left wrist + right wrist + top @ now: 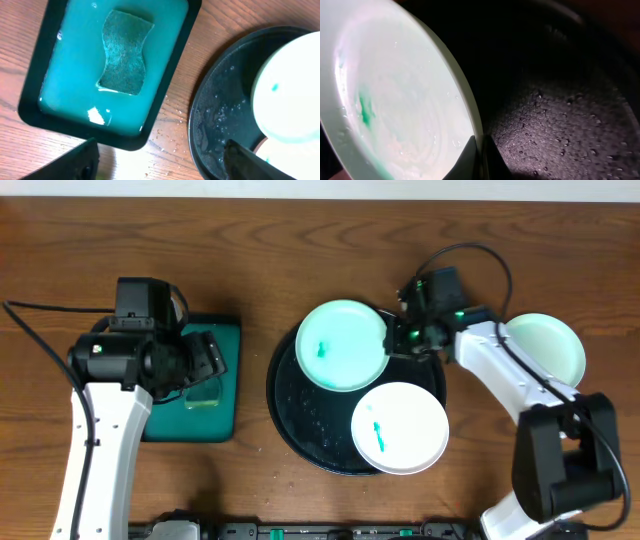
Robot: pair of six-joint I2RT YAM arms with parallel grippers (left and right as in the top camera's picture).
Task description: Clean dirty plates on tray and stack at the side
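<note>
Right tool point(408, 338) is pinching the right rim of the mint plate point(342, 345), jaws closed on its edge. That plate, smeared teal, is sitting at the upper left of the round black tray point(290, 415). White plate point(400, 428) is lying at the tray's lower right, overhanging the rim, with a teal streak on it. Third plate point(547, 348) is resting on the bench point(300, 240) right of the tray, partly behind the right arm. Left tool point(205, 368) is hovering wide open over the rectangular tray point(30, 107), where a sponge point(124, 52) is lying in teal liquid.
</note>
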